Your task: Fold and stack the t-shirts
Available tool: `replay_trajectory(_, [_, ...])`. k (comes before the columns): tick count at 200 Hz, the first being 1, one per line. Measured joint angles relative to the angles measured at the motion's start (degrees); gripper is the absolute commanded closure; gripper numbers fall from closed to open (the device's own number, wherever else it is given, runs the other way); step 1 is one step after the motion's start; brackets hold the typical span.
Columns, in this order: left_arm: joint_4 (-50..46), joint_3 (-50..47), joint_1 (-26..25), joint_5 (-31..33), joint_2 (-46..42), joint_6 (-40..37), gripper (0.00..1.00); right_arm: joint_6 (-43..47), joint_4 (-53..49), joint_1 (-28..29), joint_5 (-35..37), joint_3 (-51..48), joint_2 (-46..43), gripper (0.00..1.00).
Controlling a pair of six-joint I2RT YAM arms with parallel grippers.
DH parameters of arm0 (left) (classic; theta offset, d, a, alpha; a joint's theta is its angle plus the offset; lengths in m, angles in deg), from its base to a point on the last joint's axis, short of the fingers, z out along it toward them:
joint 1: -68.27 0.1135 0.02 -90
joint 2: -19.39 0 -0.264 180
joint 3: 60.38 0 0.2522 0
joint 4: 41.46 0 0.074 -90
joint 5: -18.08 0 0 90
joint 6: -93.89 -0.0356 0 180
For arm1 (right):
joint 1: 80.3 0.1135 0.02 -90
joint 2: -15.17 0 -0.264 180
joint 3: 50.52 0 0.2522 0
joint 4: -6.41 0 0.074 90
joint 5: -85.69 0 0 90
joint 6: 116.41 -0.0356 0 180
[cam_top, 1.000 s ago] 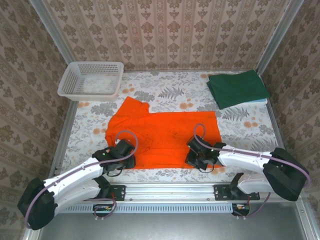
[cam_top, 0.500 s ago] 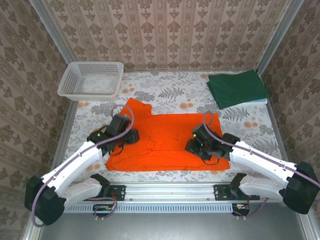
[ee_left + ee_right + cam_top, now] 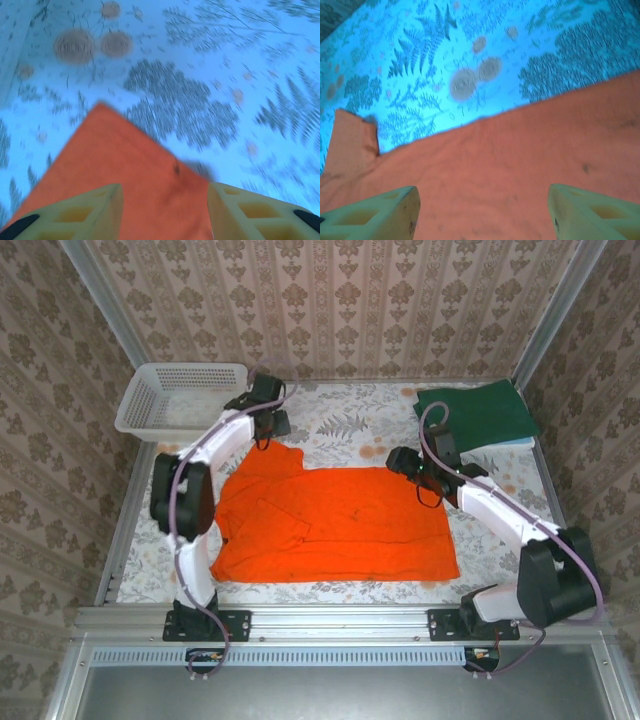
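Note:
The orange t-shirt (image 3: pixel 330 525) lies spread flat at the table's middle, one sleeve pointing to the back left. The dark green t-shirt (image 3: pixel 475 415) lies folded at the back right. My left gripper (image 3: pixel 270 428) hovers over the orange sleeve's tip at the back. In the left wrist view, my left gripper (image 3: pixel 164 194) is open, and the orange cloth (image 3: pixel 125 165) lies below the gap. My right gripper (image 3: pixel 400 462) sits over the shirt's back right edge. In the right wrist view, my right gripper (image 3: pixel 483 195) is partly open above the flat orange cloth (image 3: pixel 520 160).
A white lattice basket (image 3: pixel 183 398) stands at the back left, close to my left arm. Patterned walls close in the back and both sides. The floral table cover (image 3: pixel 340 420) lies bare between the basket and the green shirt.
Both arms have swung from the shirt's near edge to its back edge. Both grippers have opened. The orange shirt still lies flat.

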Motion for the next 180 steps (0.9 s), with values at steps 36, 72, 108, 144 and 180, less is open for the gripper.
replay_trajectory(36, [-5.7, 15.6, 4.4, 1.4, 15.7, -3.9, 0.54, 0.9, 10.1, -1.0, -0.8, -2.4, 2.3, 0.30])
replay_trajectory(72, [-8.7, 20.6, 7.0, 1.1, 20.4, -7.5, 0.58, 0.8, 17.8, -1.5, -1.9, -6.3, 2.3, 0.32])
replay_trajectory(108, [-9.6, 21.7, 7.3, -0.5, 20.4, -9.1, 0.61, -0.1, 21.2, -1.7, -2.1, -8.0, 2.3, 0.32])
replay_trajectory(144, [-9.8, 21.6, 7.5, -3.1, 20.5, -9.8, 0.60, -0.5, 23.1, -1.8, -2.1, -8.0, 2.4, 0.32])
replay_trajectory(180, [-9.8, 21.0, 7.2, -4.0, 20.5, -10.3, 0.60, -0.7, 23.7, -2.1, -2.2, -8.0, 2.4, 0.32])
